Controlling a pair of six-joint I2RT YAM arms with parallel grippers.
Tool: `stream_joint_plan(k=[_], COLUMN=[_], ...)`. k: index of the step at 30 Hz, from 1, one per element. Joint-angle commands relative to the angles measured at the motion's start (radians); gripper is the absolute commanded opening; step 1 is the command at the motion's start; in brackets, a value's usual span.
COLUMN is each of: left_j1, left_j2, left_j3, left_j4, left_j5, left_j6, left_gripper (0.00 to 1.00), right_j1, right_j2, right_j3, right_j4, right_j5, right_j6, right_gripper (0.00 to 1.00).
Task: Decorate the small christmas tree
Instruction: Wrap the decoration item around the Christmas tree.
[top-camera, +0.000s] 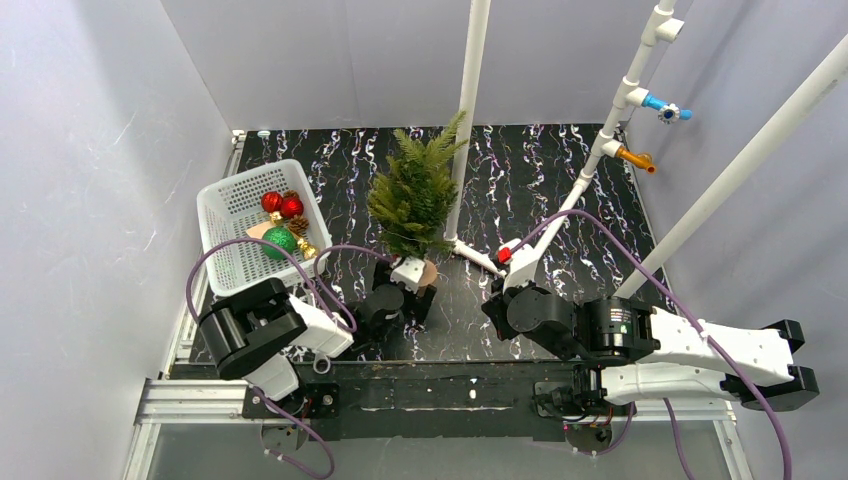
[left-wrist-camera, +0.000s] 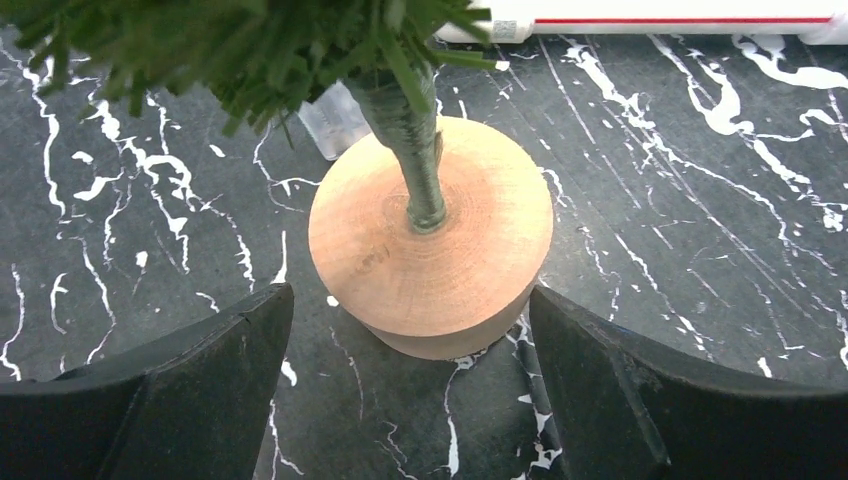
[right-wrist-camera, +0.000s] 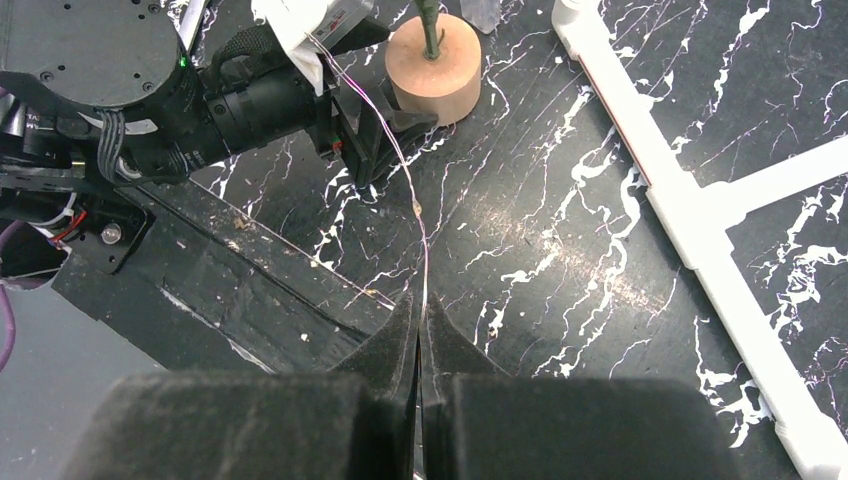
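The small christmas tree (top-camera: 415, 195) stands upright mid-table on its round tan wooden base (left-wrist-camera: 430, 240). My left gripper (left-wrist-camera: 410, 295) is open, low on the table. Its black fingers (left-wrist-camera: 230, 350) sit either side of the base's near edge, with a small gap on each side. My right gripper (right-wrist-camera: 420, 305) is shut on a thin pinkish wire (right-wrist-camera: 418, 230). The wire runs from the fingertips across the table toward the left wrist and the tree's base (right-wrist-camera: 435, 65). In the top view the left gripper (top-camera: 408, 298) is just in front of the tree and the right gripper (top-camera: 497, 305) is to its right.
A white mesh basket (top-camera: 225, 190) at the left holds red baubles (top-camera: 282, 204), a green bauble (top-camera: 280, 240), a pine cone and a gold piece. A white pipe frame (right-wrist-camera: 690, 190) lies on the table to the right, its post (top-camera: 470, 100) rising just behind the tree.
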Motion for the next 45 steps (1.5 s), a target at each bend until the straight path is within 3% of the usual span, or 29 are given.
stream_joint_plan(k=[1, 16, 23, 28, 32, 37, 45], left_j1=[-0.004, 0.001, 0.014, 0.023, 0.023, 0.025, 0.026], left_j2=[-0.022, -0.123, -0.142, -0.255, -0.448, -0.762, -1.149], left_j3=[-0.023, -0.138, -0.142, -0.186, -0.210, -0.192, -0.189], left_j4=[0.029, 0.027, 0.027, -0.011, -0.202, -0.617, -0.983], left_j5=[-0.125, -0.183, -0.190, -0.160, -0.143, -0.100, -0.038], left_j6=[0.011, 0.067, 0.072, 0.056, -0.003, -0.070, -0.068], left_gripper=[0.87, 0.90, 0.91, 0.91, 0.92, 0.94, 0.96], right_j1=[-0.008, -0.014, -0.015, -0.015, -0.042, -0.124, -0.181], right_j2=[-0.002, -0.012, 0.090, 0.114, 0.055, -0.009, -0.006], right_j3=[0.043, 0.017, 0.052, 0.079, 0.041, 0.022, 0.080], right_j4=[0.011, -0.002, -0.059, -0.056, 0.002, 0.030, 0.028], right_j5=[0.001, -0.088, -0.203, -0.171, -0.132, -0.128, -0.150], right_j6=[-0.006, 0.014, 0.006, 0.002, -0.010, -0.048, -0.152], right_gripper=[0.01, 0.01, 0.01, 0.01, 0.01, 0.01, 0.01])
